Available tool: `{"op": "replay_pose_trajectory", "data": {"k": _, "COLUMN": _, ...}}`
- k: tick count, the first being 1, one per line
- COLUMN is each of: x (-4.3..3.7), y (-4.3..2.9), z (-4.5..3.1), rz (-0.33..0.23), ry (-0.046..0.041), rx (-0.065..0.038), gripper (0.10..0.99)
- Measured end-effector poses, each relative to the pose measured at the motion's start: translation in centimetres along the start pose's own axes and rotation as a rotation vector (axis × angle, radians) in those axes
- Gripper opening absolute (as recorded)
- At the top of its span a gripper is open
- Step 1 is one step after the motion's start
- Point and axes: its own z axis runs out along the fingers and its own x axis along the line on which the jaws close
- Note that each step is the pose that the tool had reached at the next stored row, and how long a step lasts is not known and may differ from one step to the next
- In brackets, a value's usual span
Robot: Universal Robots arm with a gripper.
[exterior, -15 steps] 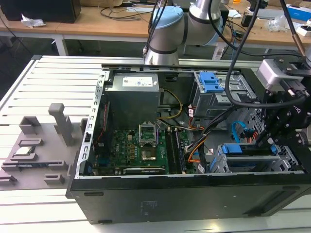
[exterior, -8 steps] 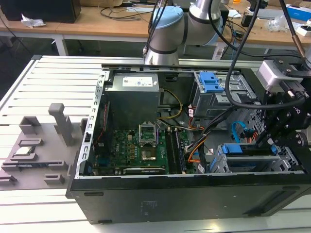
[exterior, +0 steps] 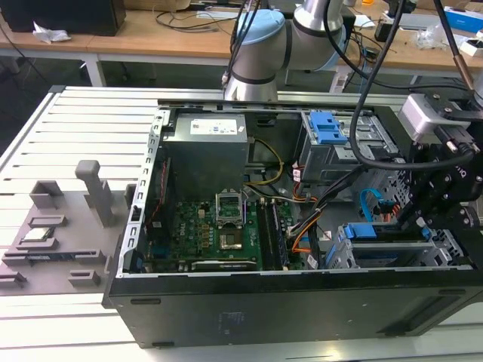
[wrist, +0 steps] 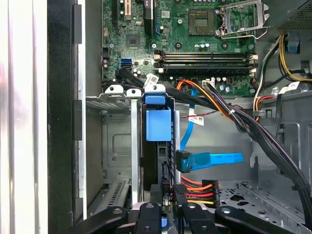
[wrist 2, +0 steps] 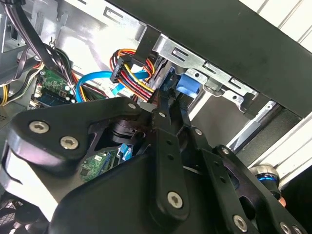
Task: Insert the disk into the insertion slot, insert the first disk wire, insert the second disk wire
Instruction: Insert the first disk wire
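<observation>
The disk [wrist: 157,126] stands edge-on inside the insertion slot [wrist: 116,146], its blue carrier tab facing the motherboard. In the exterior view the disk [exterior: 361,231] sits in the insertion slot [exterior: 447,250] at the case's right front corner. A flat blue wire [wrist: 214,159] ends in a blue plug resting against the disk's edge. My gripper [wrist: 167,208] is beside the black plug of a red, yellow and orange wire bundle [wrist: 197,192] right at the disk's edge. In the second wrist view the gripper [wrist 2: 161,105] pinches beside that bundle [wrist 2: 130,73]. My gripper [exterior: 415,215] hangs over the slot.
The open case holds the motherboard [exterior: 204,234], a power supply [exterior: 207,147] and a grey bay with a blue latch [exterior: 326,127]. A thick black cable bundle [wrist: 253,131] crosses beside the slot. A grey fixture [exterior: 60,226] lies on the slatted table at the exterior view's left.
</observation>
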Motion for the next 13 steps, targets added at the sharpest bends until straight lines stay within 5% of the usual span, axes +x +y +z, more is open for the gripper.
{"op": "replay_pose_trajectory", "data": {"k": 6, "x": -0.44, "y": 0.13, "z": -2.91, "rz": 0.0, "ry": 0.0005, "rx": 0.0, "gripper": 0.243}}
{"op": "replay_pose_trajectory", "data": {"k": 9, "x": -1.09, "y": 0.23, "z": -4.9, "rz": 0.0, "ry": 0.0015, "rx": 0.0, "gripper": 0.106}}
{"op": "replay_pose_trajectory", "data": {"k": 13, "x": -1.08, "y": 0.23, "z": -5.0, "rz": 0.0, "ry": 0.0015, "rx": 0.0, "gripper": 0.106}}
